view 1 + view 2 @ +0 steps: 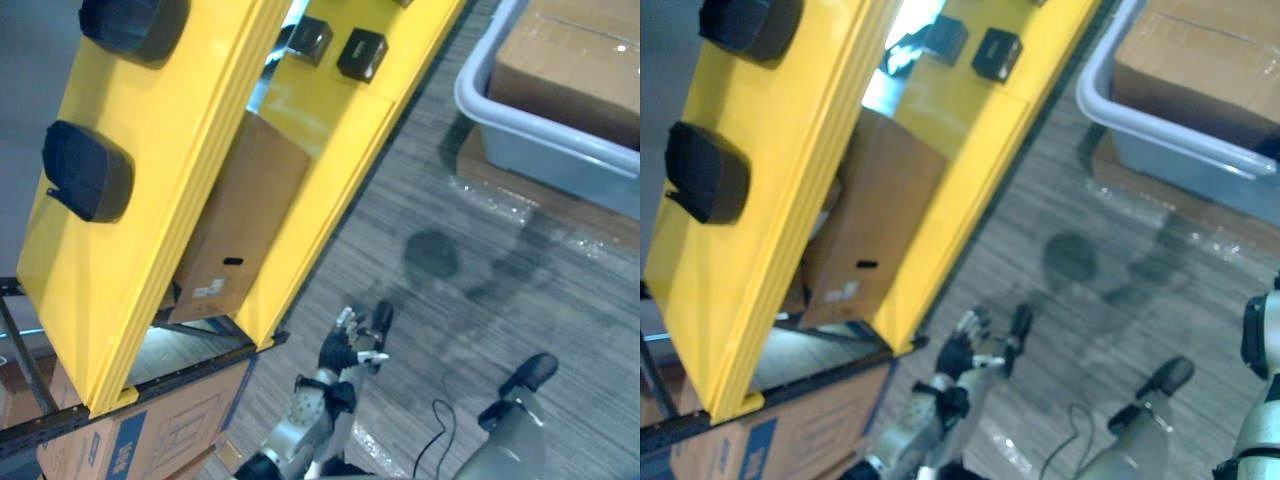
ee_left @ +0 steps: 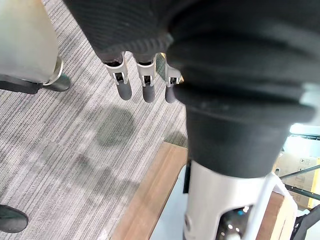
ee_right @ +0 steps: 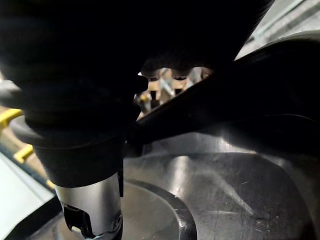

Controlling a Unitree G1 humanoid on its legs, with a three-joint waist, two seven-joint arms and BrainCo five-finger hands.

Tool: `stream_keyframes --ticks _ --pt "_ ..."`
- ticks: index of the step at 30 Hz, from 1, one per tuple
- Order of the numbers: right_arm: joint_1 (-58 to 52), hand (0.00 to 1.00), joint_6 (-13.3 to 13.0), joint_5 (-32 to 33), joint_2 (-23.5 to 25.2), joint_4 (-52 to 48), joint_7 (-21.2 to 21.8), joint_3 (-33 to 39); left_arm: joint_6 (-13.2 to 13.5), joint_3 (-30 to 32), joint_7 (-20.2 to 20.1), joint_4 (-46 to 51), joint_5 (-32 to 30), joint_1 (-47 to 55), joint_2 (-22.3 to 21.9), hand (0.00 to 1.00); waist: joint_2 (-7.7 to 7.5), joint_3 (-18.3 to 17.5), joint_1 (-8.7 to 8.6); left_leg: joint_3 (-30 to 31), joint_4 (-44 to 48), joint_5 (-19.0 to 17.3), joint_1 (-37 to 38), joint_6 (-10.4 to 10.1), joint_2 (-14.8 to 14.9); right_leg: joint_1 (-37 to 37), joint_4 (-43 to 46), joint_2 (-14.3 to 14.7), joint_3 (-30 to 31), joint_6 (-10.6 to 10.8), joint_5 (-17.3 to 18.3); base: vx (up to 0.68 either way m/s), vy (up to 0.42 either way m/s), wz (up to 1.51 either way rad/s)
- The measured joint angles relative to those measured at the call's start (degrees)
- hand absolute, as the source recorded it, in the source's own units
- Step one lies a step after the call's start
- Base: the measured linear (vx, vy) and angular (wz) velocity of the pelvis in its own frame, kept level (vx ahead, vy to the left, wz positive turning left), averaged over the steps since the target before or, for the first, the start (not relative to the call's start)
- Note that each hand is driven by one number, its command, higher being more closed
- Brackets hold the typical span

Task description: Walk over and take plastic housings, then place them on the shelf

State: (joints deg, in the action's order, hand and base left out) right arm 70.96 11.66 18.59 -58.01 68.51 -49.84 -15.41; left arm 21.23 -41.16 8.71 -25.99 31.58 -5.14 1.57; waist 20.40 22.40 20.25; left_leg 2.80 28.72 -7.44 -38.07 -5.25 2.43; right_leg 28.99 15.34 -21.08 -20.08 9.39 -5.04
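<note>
Two dark rounded plastic housings [image 1: 130, 25] [image 1: 88, 170] lie on the sloping yellow shelf [image 1: 150, 250] at the left. Two smaller black housings [image 1: 310, 40] [image 1: 362, 53] sit on a second yellow shelf board [image 1: 330, 150] beyond it. My left hand [image 1: 345, 345] hangs low over the carpet beside the shelf's near corner. Its fingers [image 2: 145, 85] are straight and hold nothing. In the right wrist view, my right hand [image 3: 161, 85] has its fingers partly behind a dark curved shape [image 3: 240, 85]. What that shape is cannot be made out.
A brown cardboard box [image 1: 240, 225] stands between the two yellow boards, and another with blue print [image 1: 150, 430] sits under the shelf's black frame. At the upper right, a grey plastic bin [image 1: 540, 130] holds a cardboard box [image 1: 590, 60]. Grey carpet [image 1: 480, 300] lies between them.
</note>
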Motion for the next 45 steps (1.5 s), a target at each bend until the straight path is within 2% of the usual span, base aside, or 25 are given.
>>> stream_keyframes --ticks 4,8,11,17,20,25,33,38,41,45 --pt "-0.1 1.00 2.0 1.0 -1.4 -0.1 0.1 0.1 0.0 0.0 0.2 0.0 0.0 -0.1 -0.2 0.00 0.11 -0.1 0.60 0.0 0.0 0.0 0.0 0.0 0.0 0.0 0.0 0.0 0.0 0.0 0.0 0.00 0.000 0.00" --pt "-0.4 1.00 2.3 1.0 -1.9 0.0 0.1 0.7 0.0 0.0 0.5 0.0 0.0 -0.3 -0.2 0.00 0.24 -0.2 0.70 0.0 0.0 0.0 0.0 0.0 0.0 0.0 0.1 0.0 0.0 0.0 0.0 0.00 0.000 0.00" --pt "-0.9 1.00 3.4 1.4 -1.9 0.8 1.2 0.7 -0.1 0.0 1.0 0.0 0.0 -0.3 -0.2 0.00 0.61 -0.5 0.83 0.0 0.0 0.0 0.1 0.0 0.0 -0.1 0.1 0.0 0.0 0.0 0.0 0.00 0.000 0.00" --pt "-0.9 1.00 3.9 1.3 -1.9 1.1 3.9 1.8 -0.1 0.1 1.2 0.1 0.0 -0.6 -0.2 0.00 0.83 -0.7 0.81 -0.1 -0.2 0.0 0.8 0.0 0.1 -0.5 0.2 0.0 0.1 0.1 0.1 0.00 0.000 0.00" --pt "-1.0 1.00 3.9 -0.5 -1.6 2.4 4.9 1.8 -0.1 0.1 1.2 0.2 0.0 -0.6 -0.2 0.00 0.94 -0.7 0.73 -0.2 -0.2 0.0 1.3 0.0 0.1 -1.0 0.3 0.0 0.1 0.0 0.3 0.00 0.000 0.00" --pt "-1.0 1.00 3.8 -8.0 -1.1 2.5 5.2 1.2 -0.1 0.7 1.2 0.7 -0.1 -0.5 -0.2 0.00 0.93 -0.7 0.69 -0.2 -0.2 0.0 1.7 0.0 0.2 -1.3 0.4 0.0 0.1 -0.1 0.4 0.00 0.000 0.00" --pt "-0.8 1.00 3.7 -11.7 -1.0 2.4 5.3 -2.4 -0.1 2.9 1.3 5.3 -0.2 1.0 0.2 0.00 0.76 -0.6 0.02 0.2 0.0 0.0 2.3 -0.1 0.5 -2.7 0.4 0.2 -0.4 -0.2 0.4 0.00 0.005 0.03" --pt "-0.8 1.00 3.5 -16.3 -0.6 1.6 6.1 -2.6 -0.1 6.1 2.4 8.3 -0.5 3.0 0.4 0.00 0.01 0.0 -1.03 0.4 1.4 -1.2 3.8 -0.2 1.1 -4.8 0.4 1.0 -0.5 -0.7 0.8 0.00 0.007 -0.04" --pt "-0.6 1.00 3.2 -18.6 0.4 -0.9 6.1 -2.6 -0.1 8.9 2.5 11.4 -1.0 3.5 1.5 0.00 -1.20 0.9 -2.68 0.2 1.4 -1.5 5.6 -0.2 1.5 -6.4 0.4 1.2 -0.4 -0.5 1.1 0.00 -0.003 -0.04" --pt "0.1 1.00 2.1 -22.2 3.1 -3.6 6.2 -2.6 -0.2 12.9 4.1 16.7 -3.7 3.5 4.8 0.00 -4.86 3.7 -5.71 -0.3 -0.9 -1.3 9.4 -0.7 2.3 -8.9 0.4 1.8 -0.2 -0.6 1.6 0.00 -0.027 -0.09"
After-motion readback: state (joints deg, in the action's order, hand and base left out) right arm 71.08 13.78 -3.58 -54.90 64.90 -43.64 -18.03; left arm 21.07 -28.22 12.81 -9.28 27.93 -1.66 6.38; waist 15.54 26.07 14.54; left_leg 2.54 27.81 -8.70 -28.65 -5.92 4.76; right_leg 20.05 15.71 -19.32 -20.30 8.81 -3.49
